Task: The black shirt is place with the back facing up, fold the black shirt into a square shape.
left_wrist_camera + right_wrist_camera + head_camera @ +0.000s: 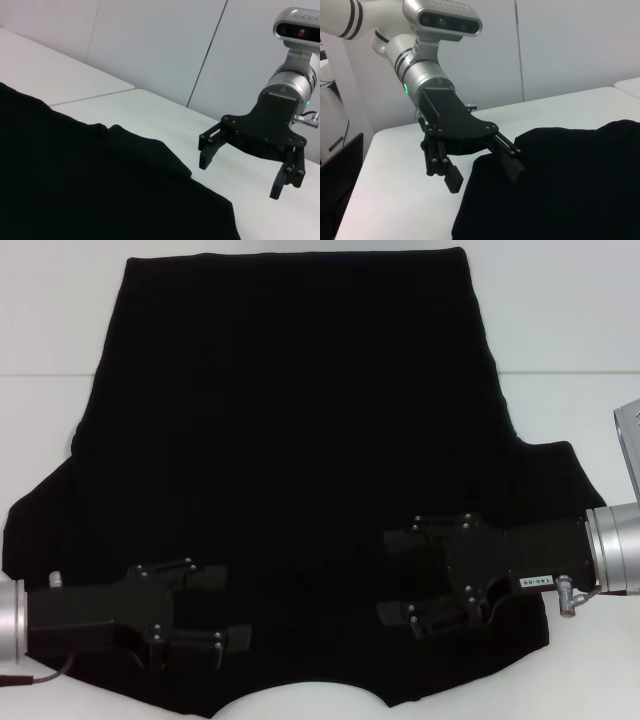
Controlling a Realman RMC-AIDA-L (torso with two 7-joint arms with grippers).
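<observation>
Plain black shirt (290, 470) lies flat, seemingly unfolded; left gripper (232, 608) and right gripper (392, 576) fingers wide.

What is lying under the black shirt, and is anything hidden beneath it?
Under the black shirt only the white table shows, bare around its edges. Both open hands, left hand and right hand, hover above the cloth. Whatever lies beneath the shirt is covered.
</observation>
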